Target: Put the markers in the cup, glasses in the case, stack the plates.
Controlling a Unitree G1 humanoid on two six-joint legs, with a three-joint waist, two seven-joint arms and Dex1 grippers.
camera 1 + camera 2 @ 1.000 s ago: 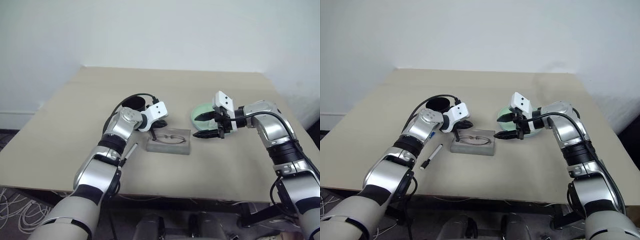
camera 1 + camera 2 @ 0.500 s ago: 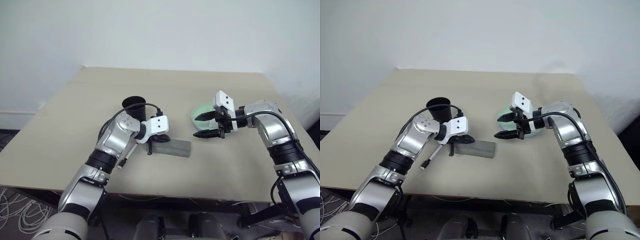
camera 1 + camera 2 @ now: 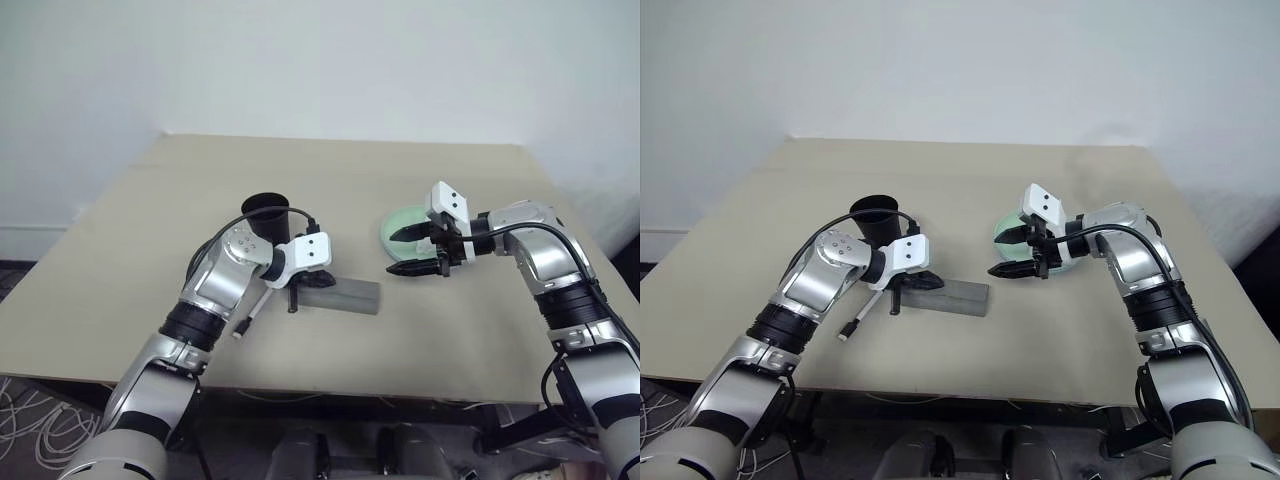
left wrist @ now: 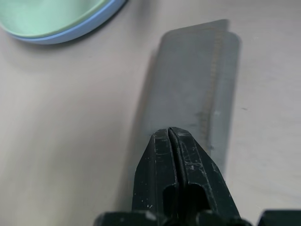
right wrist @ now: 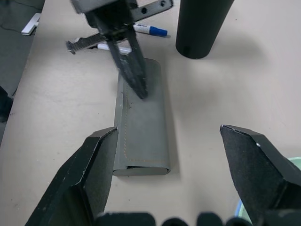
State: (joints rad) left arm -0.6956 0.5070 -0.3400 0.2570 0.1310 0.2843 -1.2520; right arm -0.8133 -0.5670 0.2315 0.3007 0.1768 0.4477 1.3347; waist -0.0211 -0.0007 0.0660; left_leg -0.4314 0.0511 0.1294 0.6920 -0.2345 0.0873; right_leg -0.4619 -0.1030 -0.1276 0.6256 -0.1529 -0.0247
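Case (image 3: 340, 295) lid down. Left gripper (image 3: 292, 303) clenched, empty, tip at case's near end; right gripper (image 3: 412, 250) released over plates (image 3: 398, 227). Next: markers (image 5: 149, 30) — approach barrel square, lift clear toward cup (image 3: 267, 214).

A beige table (image 3: 450, 340) stands against a plain white wall (image 3: 330, 60), perhaps with cables (image 3: 30, 420) on the floor.

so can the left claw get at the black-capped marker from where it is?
Probably yes. The black-capped marker lies bare on the table just left of the closed case, with nothing on top of it. The left claw hangs shut right beside it and would need to open first.
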